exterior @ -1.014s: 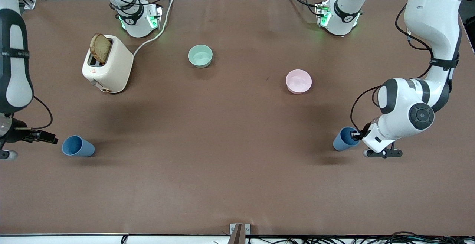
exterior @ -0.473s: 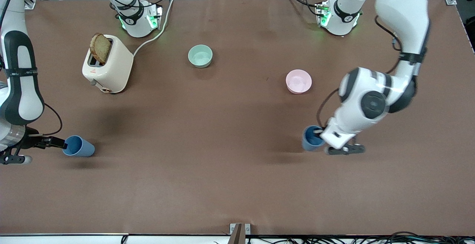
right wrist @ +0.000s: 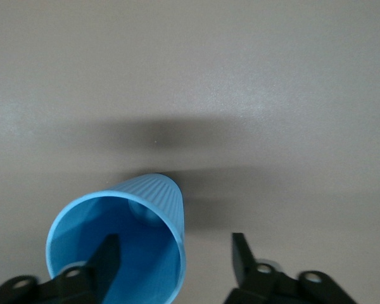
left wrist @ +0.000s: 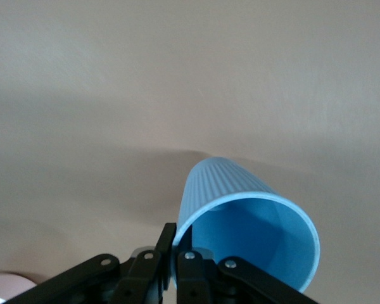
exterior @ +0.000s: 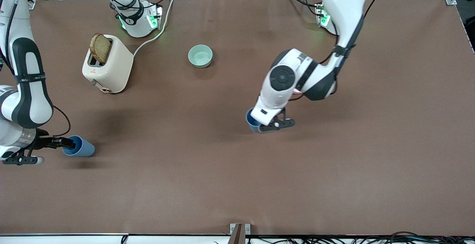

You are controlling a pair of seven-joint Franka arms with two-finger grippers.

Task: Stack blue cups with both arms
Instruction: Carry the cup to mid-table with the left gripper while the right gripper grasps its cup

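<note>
One blue cup (exterior: 252, 120) hangs from my left gripper (exterior: 256, 124) above the middle of the table. In the left wrist view the left gripper (left wrist: 175, 239) is shut on this cup's (left wrist: 240, 212) rim, one finger inside and one outside. The second blue cup (exterior: 81, 147) stands on the table at the right arm's end, near the front camera. My right gripper (exterior: 64, 143) is at its rim. In the right wrist view the right gripper (right wrist: 174, 254) is open, one finger inside the cup (right wrist: 123, 231) and the other outside, apart from its wall.
A cream toaster (exterior: 108, 65) with a slice of bread stands near the right arm's base. A pale green bowl (exterior: 200, 56) sits farther from the front camera than the held cup. The pink bowl (left wrist: 1, 285) is mostly hidden under the left arm.
My left arm has carried its cup from the left arm's end toward the table's middle. My right gripper has moved up to the second cup and put one finger inside it.
</note>
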